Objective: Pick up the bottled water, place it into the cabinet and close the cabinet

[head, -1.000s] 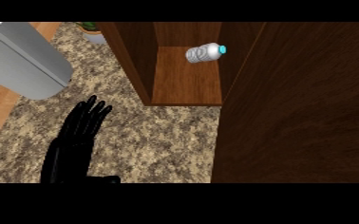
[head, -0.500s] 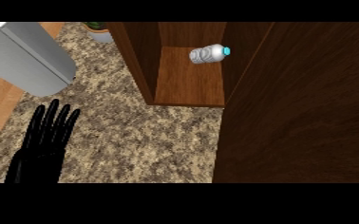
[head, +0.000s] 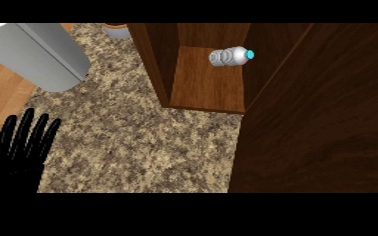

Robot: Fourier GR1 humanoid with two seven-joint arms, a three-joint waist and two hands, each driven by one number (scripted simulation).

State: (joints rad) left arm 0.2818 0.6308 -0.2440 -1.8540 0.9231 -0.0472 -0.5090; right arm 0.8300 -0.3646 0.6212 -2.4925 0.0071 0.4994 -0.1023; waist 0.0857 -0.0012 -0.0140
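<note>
bottled water (head: 230, 57) lying on its side on the cabinet (head: 210, 80) shelf, cap facing right | left robot hand (head: 26, 139) at lower-left edge, fingers straight, holding nothing, arm cut off | speckled surface (head: 140, 140) between them | cabinet door (head: 310, 120) covers the right side

The cabinet door (head: 310, 125) stands across the right side, its edge close to the cabinet (head: 159, 60) opening, leaving the shelf (head: 207, 85) uncovered. The bottled water (head: 230, 57) lies at the shelf's far end. The speckled counter (head: 140, 140) lies bare; a grey appliance (head: 40, 55) blocks the far left.
</note>
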